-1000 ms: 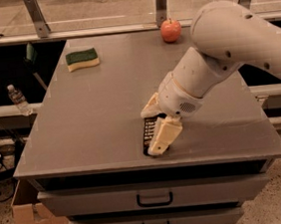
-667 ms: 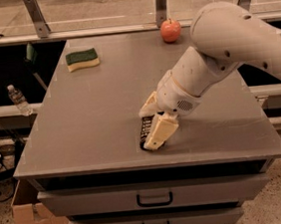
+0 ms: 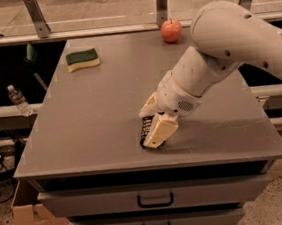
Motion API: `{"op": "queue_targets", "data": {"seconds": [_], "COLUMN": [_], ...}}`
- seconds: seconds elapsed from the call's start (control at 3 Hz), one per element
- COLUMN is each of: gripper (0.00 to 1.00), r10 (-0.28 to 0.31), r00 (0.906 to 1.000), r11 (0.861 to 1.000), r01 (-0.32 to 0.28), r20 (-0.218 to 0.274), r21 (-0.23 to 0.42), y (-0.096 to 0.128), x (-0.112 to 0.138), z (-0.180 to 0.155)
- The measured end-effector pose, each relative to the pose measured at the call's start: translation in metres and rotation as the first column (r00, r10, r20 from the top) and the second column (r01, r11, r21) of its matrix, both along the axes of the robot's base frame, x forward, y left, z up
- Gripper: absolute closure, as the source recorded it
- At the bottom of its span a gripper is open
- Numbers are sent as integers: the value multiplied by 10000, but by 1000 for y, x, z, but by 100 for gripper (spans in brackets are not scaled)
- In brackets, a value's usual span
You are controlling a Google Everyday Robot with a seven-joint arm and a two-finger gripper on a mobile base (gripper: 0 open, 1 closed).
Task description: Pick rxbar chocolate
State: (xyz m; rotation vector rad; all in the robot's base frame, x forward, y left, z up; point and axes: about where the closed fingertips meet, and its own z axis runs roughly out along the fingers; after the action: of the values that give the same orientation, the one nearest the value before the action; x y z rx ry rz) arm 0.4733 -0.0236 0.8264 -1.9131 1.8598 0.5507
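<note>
The rxbar chocolate (image 3: 144,128), a black bar with white text, lies near the table's front edge, right of centre. My gripper (image 3: 148,127) reaches down onto it from the right. One cream finger (image 3: 159,130) is on the bar's near side and the other finger (image 3: 148,105) on its far side. The fingers are closed against the bar, which still rests on the grey tabletop (image 3: 92,124). Much of the bar is hidden behind the near finger.
A red apple (image 3: 171,30) sits at the table's back edge. A green and yellow sponge (image 3: 82,59) lies at the back left. Drawers (image 3: 155,199) are below the front edge. A water bottle (image 3: 18,100) and a cardboard box (image 3: 29,217) are to the left of the table.
The two fingers have drawn closer together around the bar, and the near finger has shifted slightly up and away from the table's front edge.
</note>
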Motion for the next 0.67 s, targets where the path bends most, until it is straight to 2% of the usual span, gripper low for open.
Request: {"op": "queue_targets", "data": {"seconds": [0.33, 0.67], "gripper": [100, 100], "r10": [-593, -1192], "r00": [9979, 9914], "r11": [9928, 9680], "r01": [564, 1040], "r20": [242, 538], "r21": [1059, 2284], "y": [-7, -20], "x": [26, 63], "z": [14, 40]}}
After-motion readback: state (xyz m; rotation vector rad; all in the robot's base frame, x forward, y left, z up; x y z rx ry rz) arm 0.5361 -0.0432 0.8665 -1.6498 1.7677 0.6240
